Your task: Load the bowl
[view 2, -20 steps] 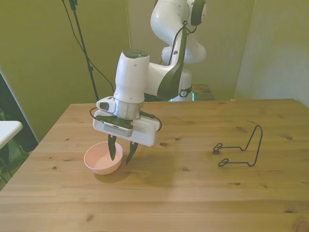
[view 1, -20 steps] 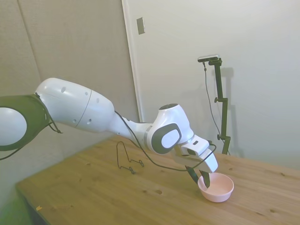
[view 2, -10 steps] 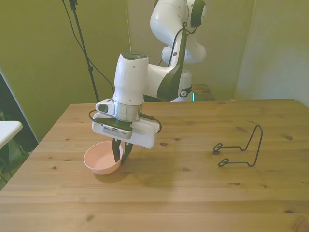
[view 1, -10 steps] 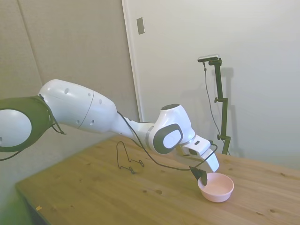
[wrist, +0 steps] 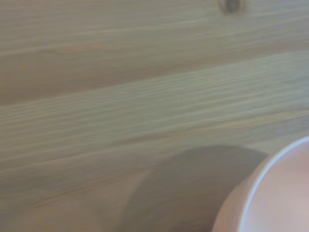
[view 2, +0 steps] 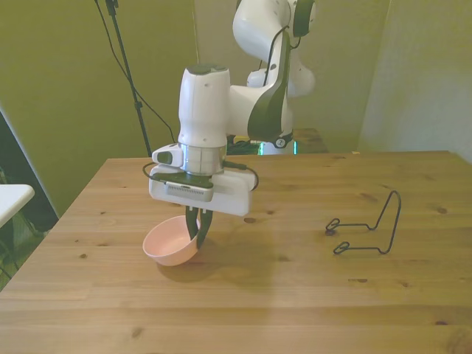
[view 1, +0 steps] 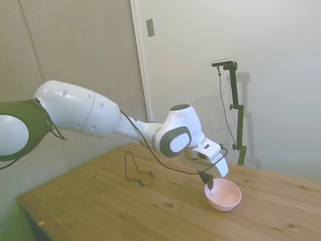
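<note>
Gripper (view 2: 197,230) is pinching the rim of the pink bowl (view 2: 171,243), fingers closed across the wall, bowl hanging tilted just above the table (view 2: 295,295) toward the front view's left; it is looking light, stiff, smooth-sided, likely slippery, so rim grip suits.

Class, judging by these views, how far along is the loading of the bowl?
Done: the gripper has shut on the pink bowl's rim. In hand: the bowl hangs tilted, clear of the wooden table. Left: carrying it to the black wire rack, which holds nothing.
</note>
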`<action>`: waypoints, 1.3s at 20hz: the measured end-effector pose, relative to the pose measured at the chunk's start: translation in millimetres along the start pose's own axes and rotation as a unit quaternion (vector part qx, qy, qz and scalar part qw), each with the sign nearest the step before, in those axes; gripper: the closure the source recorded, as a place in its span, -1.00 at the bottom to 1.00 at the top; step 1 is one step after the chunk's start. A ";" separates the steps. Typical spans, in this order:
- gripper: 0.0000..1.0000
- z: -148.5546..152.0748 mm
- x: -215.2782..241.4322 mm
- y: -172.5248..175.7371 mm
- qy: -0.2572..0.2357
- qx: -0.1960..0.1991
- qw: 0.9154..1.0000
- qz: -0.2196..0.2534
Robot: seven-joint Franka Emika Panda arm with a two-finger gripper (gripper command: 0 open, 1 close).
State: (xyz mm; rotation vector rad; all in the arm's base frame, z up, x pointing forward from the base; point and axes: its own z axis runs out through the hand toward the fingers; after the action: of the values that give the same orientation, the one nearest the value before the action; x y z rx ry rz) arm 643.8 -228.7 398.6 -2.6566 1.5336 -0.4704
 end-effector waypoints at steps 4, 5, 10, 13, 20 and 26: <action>1.00 -51.9 -43.6 -30.1 -0.045 0.053 0.998 -0.010; 1.00 -63.9 -57.0 -36.2 -0.056 0.062 0.996 -0.015; 1.00 -84.5 -106.4 -48.3 -0.099 0.081 0.991 -0.033; 1.00 -77.5 -120.5 -59.5 -0.131 0.118 0.983 -0.047; 1.00 -85.7 -166.1 -81.7 -0.201 0.228 0.951 -0.060; 1.00 -109.7 -192.3 -71.6 -0.220 0.265 0.937 -0.063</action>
State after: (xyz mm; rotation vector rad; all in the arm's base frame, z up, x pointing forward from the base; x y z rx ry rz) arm 583.8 -15.5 470.0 -2.2375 0.9476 -0.2221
